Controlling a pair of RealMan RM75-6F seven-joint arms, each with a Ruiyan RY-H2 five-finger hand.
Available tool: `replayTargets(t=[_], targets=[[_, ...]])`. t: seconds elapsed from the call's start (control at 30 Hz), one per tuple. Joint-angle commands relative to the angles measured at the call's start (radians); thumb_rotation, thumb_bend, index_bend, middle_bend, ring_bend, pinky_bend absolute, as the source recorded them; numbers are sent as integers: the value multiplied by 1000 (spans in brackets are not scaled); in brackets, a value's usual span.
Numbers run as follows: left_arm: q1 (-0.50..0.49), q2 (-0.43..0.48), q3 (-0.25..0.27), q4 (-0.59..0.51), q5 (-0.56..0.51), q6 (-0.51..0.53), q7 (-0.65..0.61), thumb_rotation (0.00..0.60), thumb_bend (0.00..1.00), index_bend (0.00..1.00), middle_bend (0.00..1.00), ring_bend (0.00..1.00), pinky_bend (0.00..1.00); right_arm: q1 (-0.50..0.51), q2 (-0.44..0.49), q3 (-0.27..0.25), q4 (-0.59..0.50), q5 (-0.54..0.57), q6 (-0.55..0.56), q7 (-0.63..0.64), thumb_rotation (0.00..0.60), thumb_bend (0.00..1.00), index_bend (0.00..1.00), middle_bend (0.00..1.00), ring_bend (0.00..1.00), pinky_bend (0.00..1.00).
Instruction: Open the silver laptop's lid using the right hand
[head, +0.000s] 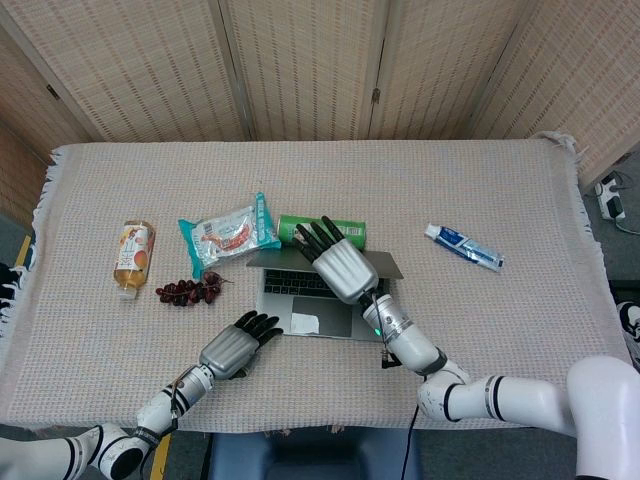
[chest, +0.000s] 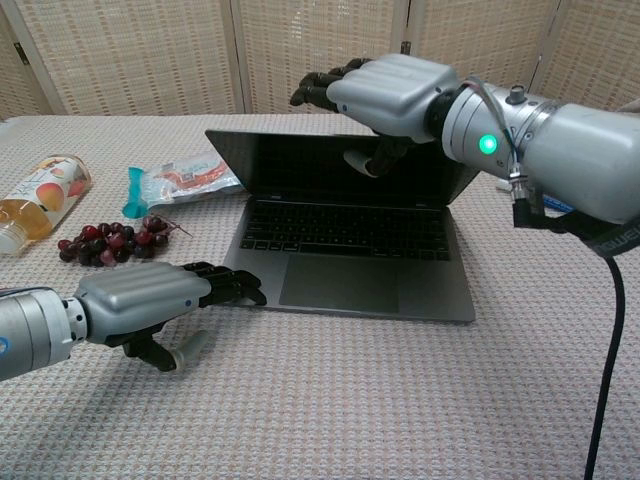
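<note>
We note the slim silver laptop (chest: 350, 250) near the cloth-covered table's (head: 520, 330) front edge, lid upright, our open right hand (chest: 385, 90) pushing it up with the thumb on the screen side to swing it back, while the left hand (chest: 150, 300), empty with fingers extended, presses the base's front-left corner, likely steadying it.

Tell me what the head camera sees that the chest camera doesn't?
Only the head view shows the whole green can and the full toothpaste tube. Only the chest view shows the laptop's dark screen facing us. Both show the right hand on the raised lid, the left hand at the laptop's front corner, the grapes, snack packet and juice bottle.
</note>
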Motion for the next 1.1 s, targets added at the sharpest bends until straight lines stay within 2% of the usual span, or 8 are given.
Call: replayTargets(t=[0.03, 0.43, 1.1], targets=[[-1, 2, 1, -4, 0, 3, 3, 600, 735, 134, 103, 0, 0, 20, 17, 24, 17, 32, -5, 1, 600, 576, 0, 0, 0, 0], [-4, 4, 11, -20, -11, 13, 31, 600, 736, 135, 103, 0, 0, 99, 29, 81, 123, 187, -32, -10, 600, 576, 0, 0, 0, 0], [-1, 10, 28, -31, -10, 31, 51, 600, 735, 135, 103, 0, 0, 204, -24, 96, 358, 396, -71, -25, 600, 576, 0, 0, 0, 0]])
